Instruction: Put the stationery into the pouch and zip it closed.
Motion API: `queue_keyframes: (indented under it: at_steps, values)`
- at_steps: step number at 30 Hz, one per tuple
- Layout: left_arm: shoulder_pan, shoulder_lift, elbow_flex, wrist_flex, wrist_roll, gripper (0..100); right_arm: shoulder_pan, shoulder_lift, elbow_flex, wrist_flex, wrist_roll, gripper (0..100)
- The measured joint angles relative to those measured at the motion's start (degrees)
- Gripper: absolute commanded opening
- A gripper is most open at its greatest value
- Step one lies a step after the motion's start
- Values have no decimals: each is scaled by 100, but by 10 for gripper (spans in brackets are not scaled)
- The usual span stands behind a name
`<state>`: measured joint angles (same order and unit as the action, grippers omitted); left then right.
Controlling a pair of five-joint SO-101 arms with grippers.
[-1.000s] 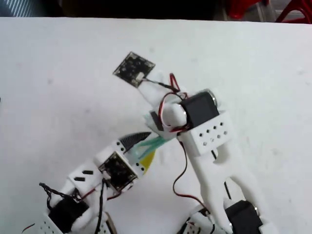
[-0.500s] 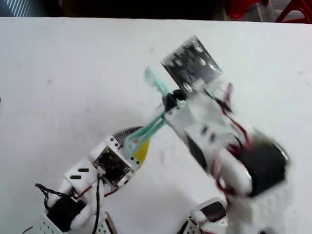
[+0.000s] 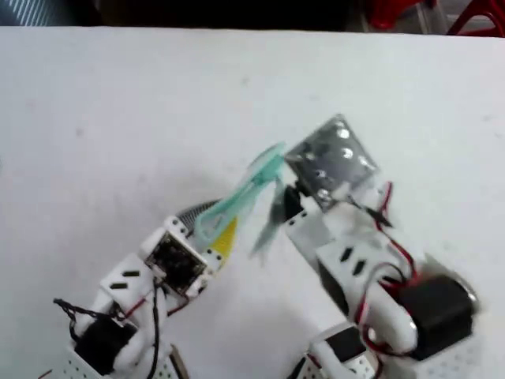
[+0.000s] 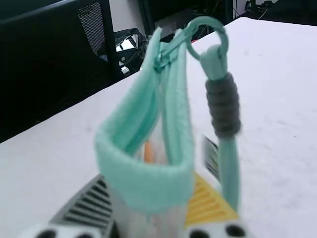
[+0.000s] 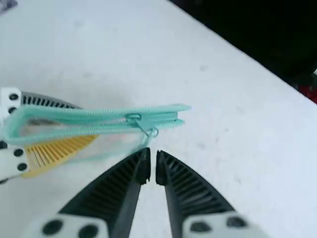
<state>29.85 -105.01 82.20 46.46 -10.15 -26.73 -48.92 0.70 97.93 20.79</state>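
While my left gripper (image 3: 211,227) clamps one end of the pouch (image 4: 148,178), held up over the table (image 3: 95,103), I log:
- Stationery: orange stick (image 4: 147,151) inside; loading looks done.
- Zip: slider (image 5: 133,119) toward the far end, mouth gaping; closing remains.
- Right gripper (image 5: 151,161): jaws a slit apart, empty, just beside the slider.

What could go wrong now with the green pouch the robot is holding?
The pouch is mostly unzipped, so the orange thing inside might slide out if it tips. The left gripper holds only one end, so a hard tug on the zip slider might yank the pouch free.
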Motion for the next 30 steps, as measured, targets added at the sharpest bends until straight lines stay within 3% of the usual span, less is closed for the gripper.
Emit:
queue_keyframes:
  at_steps: [4, 7, 12, 20, 24, 30]
  values:
    - [0, 0, 0, 0, 0, 43, -9, -123, 325, 0, 598, 26]
    - [0, 0, 9, 0, 0, 43, -9, -316, 360, -18, 853, 85]
    - [-114, 9, 35, -114, 0, 46, -18, -352, 598, -158, 299, 239]
    - [-360, 18, 62, -220, 0, 46, -949, -396, 2136, -1371, -79, 241]
    - [-360, 18, 62, -220, 0, 46, -1002, -545, 3112, -2505, -79, 241]
    - [-360, 18, 62, -220, 0, 46, -1046, -1495, 4026, -3393, -79, 241]
